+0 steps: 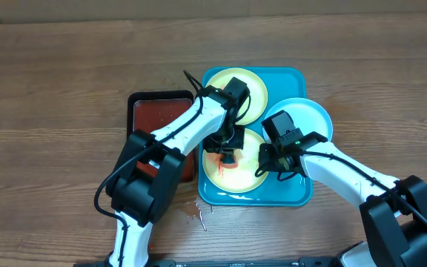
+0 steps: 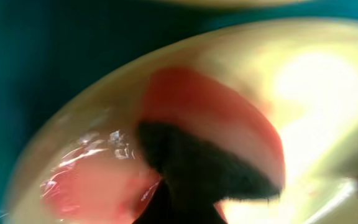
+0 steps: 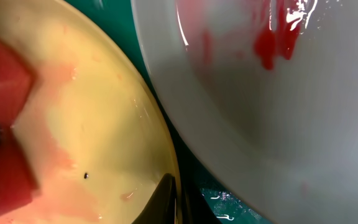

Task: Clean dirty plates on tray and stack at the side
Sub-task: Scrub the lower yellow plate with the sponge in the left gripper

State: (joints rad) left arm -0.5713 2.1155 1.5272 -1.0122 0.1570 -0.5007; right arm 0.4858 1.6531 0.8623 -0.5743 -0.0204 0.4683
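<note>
Nearest on the turquoise tray [image 1: 291, 199], a yellow-green plate [image 1: 247, 178] is smeared red; the left claw [image 1: 228, 157] is clamped shut on a red block [image 3: 2, 93] pressed onto it; the right claw [image 1: 273, 169] is closed at its rim, grip can't be told; a red-streaked blue-white plate [image 1: 313, 119] is parked just beside; another yellow-green plate [image 1: 258, 93] is set furthest back.

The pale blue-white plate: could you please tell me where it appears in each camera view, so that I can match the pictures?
Overhead: the pale blue-white plate lies right of centre, reaching past the right edge of the tray.
Left wrist: not in it.
Right wrist: it fills the upper right, red smear near the top.
Shared landmark: the red-smeared yellow-green plate, seen in all three views.
</note>
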